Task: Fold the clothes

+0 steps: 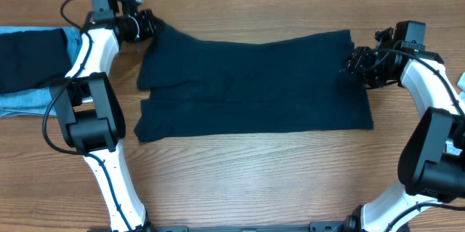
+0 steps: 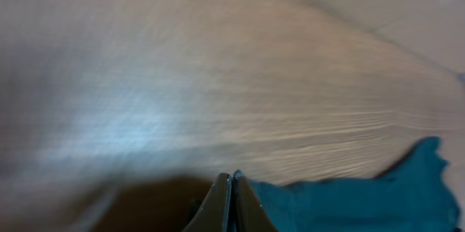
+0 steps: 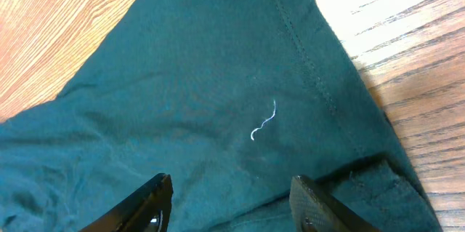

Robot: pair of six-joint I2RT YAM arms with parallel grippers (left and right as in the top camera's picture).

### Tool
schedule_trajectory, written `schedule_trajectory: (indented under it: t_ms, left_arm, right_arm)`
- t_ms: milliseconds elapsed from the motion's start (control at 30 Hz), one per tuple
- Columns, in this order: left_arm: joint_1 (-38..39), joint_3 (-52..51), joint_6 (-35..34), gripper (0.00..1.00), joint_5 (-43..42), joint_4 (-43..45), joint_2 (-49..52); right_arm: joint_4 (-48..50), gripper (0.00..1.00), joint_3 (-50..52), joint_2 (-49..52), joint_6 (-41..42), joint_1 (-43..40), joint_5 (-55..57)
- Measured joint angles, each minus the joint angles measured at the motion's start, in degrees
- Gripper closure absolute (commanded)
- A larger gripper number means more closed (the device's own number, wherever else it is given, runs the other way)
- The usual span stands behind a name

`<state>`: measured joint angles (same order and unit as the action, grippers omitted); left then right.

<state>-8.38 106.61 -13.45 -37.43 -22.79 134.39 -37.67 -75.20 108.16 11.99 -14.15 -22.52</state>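
A dark navy shirt (image 1: pixel 254 83) lies spread flat across the middle of the table, its lower part folded over. My left gripper (image 1: pixel 150 25) is at the shirt's far left corner, and the cloth rises in a point toward it. In the left wrist view its jaws (image 2: pixel 232 179) are pressed together, with the shirt's edge (image 2: pixel 349 199) running right up to them. My right gripper (image 1: pixel 350 65) hovers over the shirt's right edge. It is open, its fingertips (image 3: pixel 161 188) apart above the hem (image 3: pixel 305 50), with nothing between them.
More clothes are piled at the table's left edge: a dark navy piece (image 1: pixel 29 57) on top of light blue denim (image 1: pixel 33 101). Bare wooden table (image 1: pixel 254 181) lies in front of the shirt. Both arm bases stand at the near edge.
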Motion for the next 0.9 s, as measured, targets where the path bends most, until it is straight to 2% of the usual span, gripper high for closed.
schedule_trajectory:
  t_ms: [167, 633, 900]
  left_arm:
    - [0.00, 3.87, 1.51, 0.96, -2.67, -5.25, 0.00]
    - [-0.02, 4.04, 8.94, 0.96, -10.12, -31.43, 0.02]
    - [0.00, 4.07, 12.98, 0.96, -5.29, -46.36, 0.02]
  right_arm:
    - [-0.57, 0.44, 0.00, 0.00, 0.00, 0.00, 0.02]
    - [-0.52, 0.44, 0.02, 0.00, 0.02, 0.00, 0.02]
    - [-0.55, 0.44, 0.02, 0.00, -0.02, 0.00, 0.02]
